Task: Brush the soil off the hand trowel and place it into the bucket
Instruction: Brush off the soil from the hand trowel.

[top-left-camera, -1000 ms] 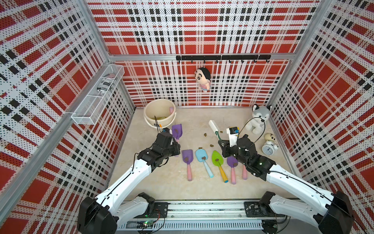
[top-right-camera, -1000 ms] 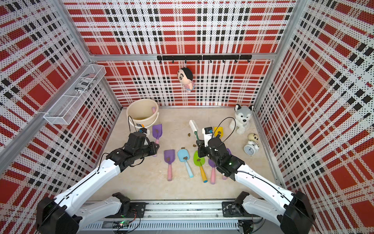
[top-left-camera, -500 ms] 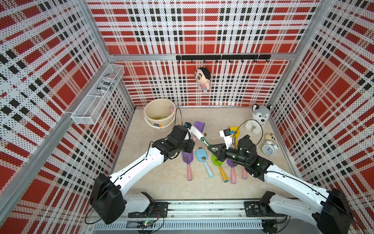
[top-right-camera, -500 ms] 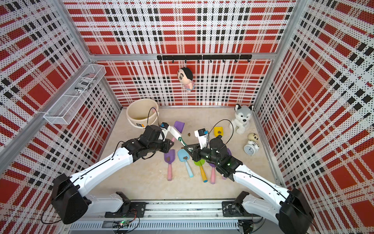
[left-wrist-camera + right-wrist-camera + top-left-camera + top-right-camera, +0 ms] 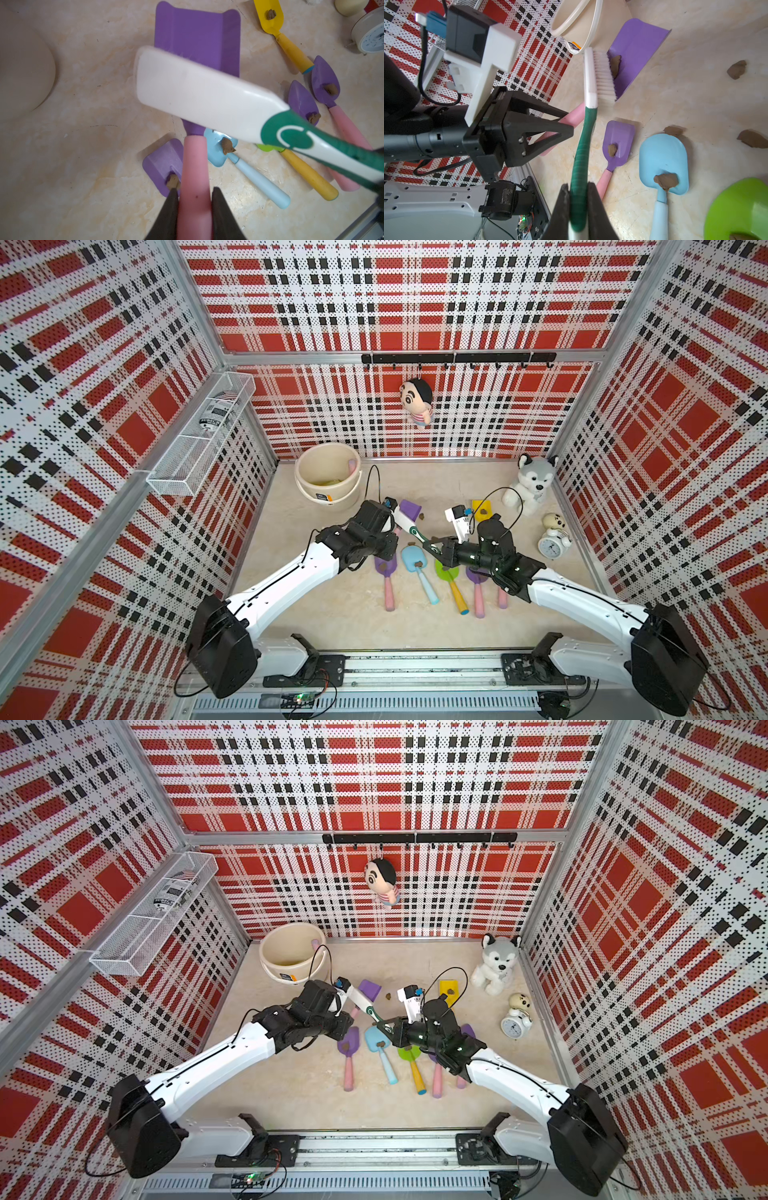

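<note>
Plaid red-black-white pegboard walls, beige marbled tabletop [image 5: 332,626]. Left gripper [image 5: 194,197] is clamped tight on the pink handle of the purple trowel [image 5: 197,37]; its blade points back and to the right, near the bucket [image 5: 349,489] and not inside. Can't tell if the blade touches the table. One soil lump [image 5: 615,64] sits on the blade face, right against the bristles of the brush [image 5: 602,76]. The brush has a white head and a green handle, and the right gripper [image 5: 578,193] is pinched closed on the handle. Bucket contents: a pink handle end [image 5: 353,464] leaning on the inner wall and pale yellowish stuff at the bottom, unclear what. Loose lumps [image 5: 736,69] lie on the table near the blade. Under the grippers is a row of trowels: small purple trowel [image 5: 618,141] and blue trowel [image 5: 662,155], each with a lump on it, then green trowel [image 5: 741,207]. Yellow trowel [image 5: 482,508] farther back also carries a lump. White wire basket [image 5: 174,477] on the left wall holds a labelled can [image 5: 214,416]. Husky plush [image 5: 534,481] and alarm clock [image 5: 552,545] sit by the right wall.
</note>
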You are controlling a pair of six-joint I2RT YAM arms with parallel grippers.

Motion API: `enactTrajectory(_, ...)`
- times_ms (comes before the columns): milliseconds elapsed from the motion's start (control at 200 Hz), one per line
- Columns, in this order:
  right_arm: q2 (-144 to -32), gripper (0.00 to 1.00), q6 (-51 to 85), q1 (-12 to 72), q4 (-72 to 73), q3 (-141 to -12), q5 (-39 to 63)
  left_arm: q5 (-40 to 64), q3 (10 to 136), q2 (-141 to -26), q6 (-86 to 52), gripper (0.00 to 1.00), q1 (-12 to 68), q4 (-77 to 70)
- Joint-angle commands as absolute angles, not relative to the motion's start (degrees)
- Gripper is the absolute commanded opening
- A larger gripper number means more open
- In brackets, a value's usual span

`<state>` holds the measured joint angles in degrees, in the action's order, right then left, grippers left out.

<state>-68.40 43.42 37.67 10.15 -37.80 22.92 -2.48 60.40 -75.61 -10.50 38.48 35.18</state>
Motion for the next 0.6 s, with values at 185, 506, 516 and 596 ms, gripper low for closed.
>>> enactTrajectory(185,-65.07,0.0,44.53,34.41,7.45,-38.01,19.79,-6.28,62.1,-76.24,-8.87,0.0,39.27,36.48)
enactTrajectory(506,-66.59,0.0,44.77,34.9,16.79,-36.91,32.3,-6.33,62.32,-76.47,-8.44,0.0,39.55,36.08)
enactTrajectory(516,-66.81,0.0,44.79,34.92,17.03,-36.91,32.62,-6.31,62.38,-76.47,-8.39,0.0,39.62,35.98)
enactTrajectory(596,-68.15,0.0,45.22,35.35,18.75,-36.76,33.97,-6.32,62.65,-76.71,-8.44,0.0,39.97,35.87)
